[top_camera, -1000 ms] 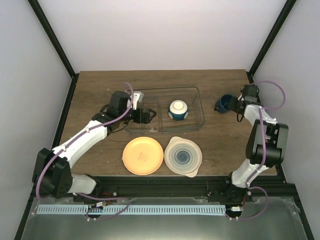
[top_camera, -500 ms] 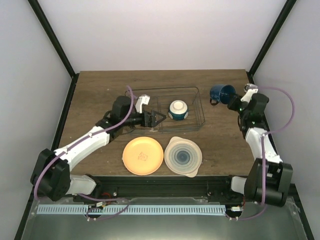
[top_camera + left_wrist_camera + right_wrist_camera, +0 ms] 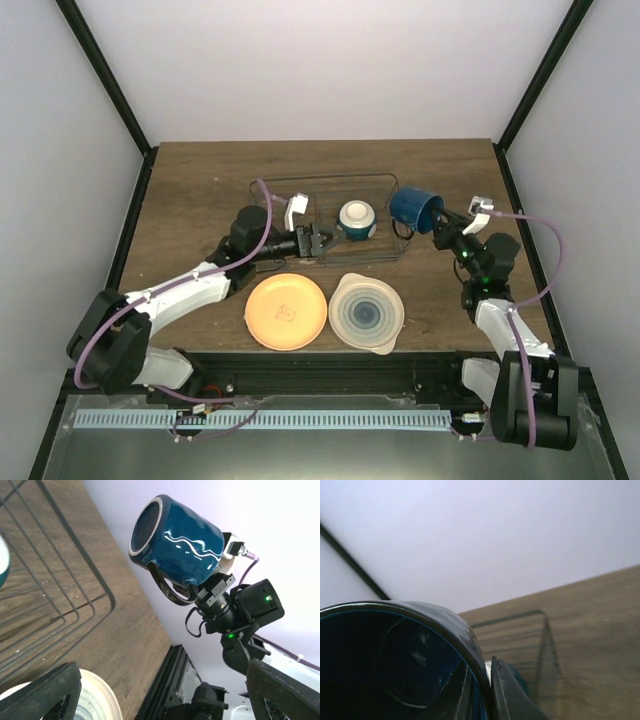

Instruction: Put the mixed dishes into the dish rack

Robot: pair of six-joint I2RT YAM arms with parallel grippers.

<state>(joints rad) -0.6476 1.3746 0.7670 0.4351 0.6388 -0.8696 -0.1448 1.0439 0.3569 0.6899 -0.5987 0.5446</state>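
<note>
The dark wire dish rack (image 3: pixel 385 182) stands at mid-table and holds the small white bowl (image 3: pixel 357 220). My right gripper (image 3: pixel 438 224) is shut on the rim of the dark blue mug (image 3: pixel 413 207) and holds it tilted in the air at the rack's right end. The left wrist view shows the mug (image 3: pixel 175 540) with its white squiggle. In the right wrist view one finger (image 3: pixel 507 695) sits outside the mug's rim (image 3: pixel 445 625). My left gripper (image 3: pixel 318 240) is open and empty over the rack's front side. The orange plate (image 3: pixel 287 311) and the pale blue-ringed plate (image 3: pixel 366 312) lie flat in front of the rack. The striped plate is not in view.
The table's black front rail (image 3: pixel 330 368) runs just in front of the two plates. Black frame posts (image 3: pixel 105 85) stand at the back corners. The right arm's base (image 3: pixel 525 400) is at the near right.
My right arm has carried the mug left, from the table's right edge to the rack's right end. My left gripper has moved right along the rack's front.
</note>
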